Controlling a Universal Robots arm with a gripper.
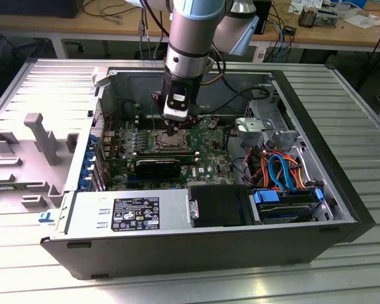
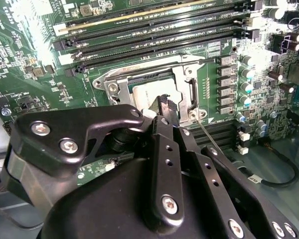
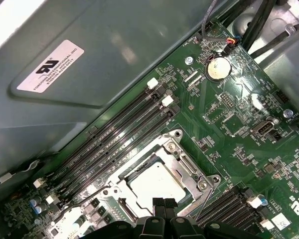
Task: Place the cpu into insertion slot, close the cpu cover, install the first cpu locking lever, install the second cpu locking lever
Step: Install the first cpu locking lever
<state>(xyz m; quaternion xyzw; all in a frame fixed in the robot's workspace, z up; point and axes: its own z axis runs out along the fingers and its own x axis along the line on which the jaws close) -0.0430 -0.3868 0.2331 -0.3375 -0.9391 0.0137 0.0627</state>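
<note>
**Inspector:** Exterior view, starting from its left. What is recorded?

**Assistant:** A grey moulded panel [image 1: 38,145] lies flat on the ribbed metal surface [image 1: 361,126], against the open computer case [image 1: 196,253]. Inside the case, a power supply [image 1: 130,212] sits along the near wall. A black fan shroud [image 1: 218,206] is just beside it. Orange and blue cables [image 1: 282,170] are towards the exterior view's right.

**Inspector:** The arm?

**Assistant:** It enters from above, at the middle of the case. The hand [image 1: 173,130] is low over the green board [image 1: 209,149], at the socket.

**Inspector:** State of the hand?

**Assistant:** Narrow. In the first wrist view the two fingertips [image 3: 158,203] lie side by side with nothing between them.

**Inspector:** Location of the cpu?

**Assistant:** The cpu [image 3: 157,185] is seated in the insertion slot [image 3: 120,191], silver top upward and level. The cpu cover [image 3: 188,168] lies flat over it, and the chip shows through the window. The long memory slots [image 3: 119,129] run alongside.

**Inspector:** Contact?

**Assistant:** In the second wrist view the fingertips are at the cover's edge. They are near a thin locking lever [image 2: 208,135] that runs off from the socket's corner. I cannot tell whether they touch the cover or whether that lever is latched.
</note>
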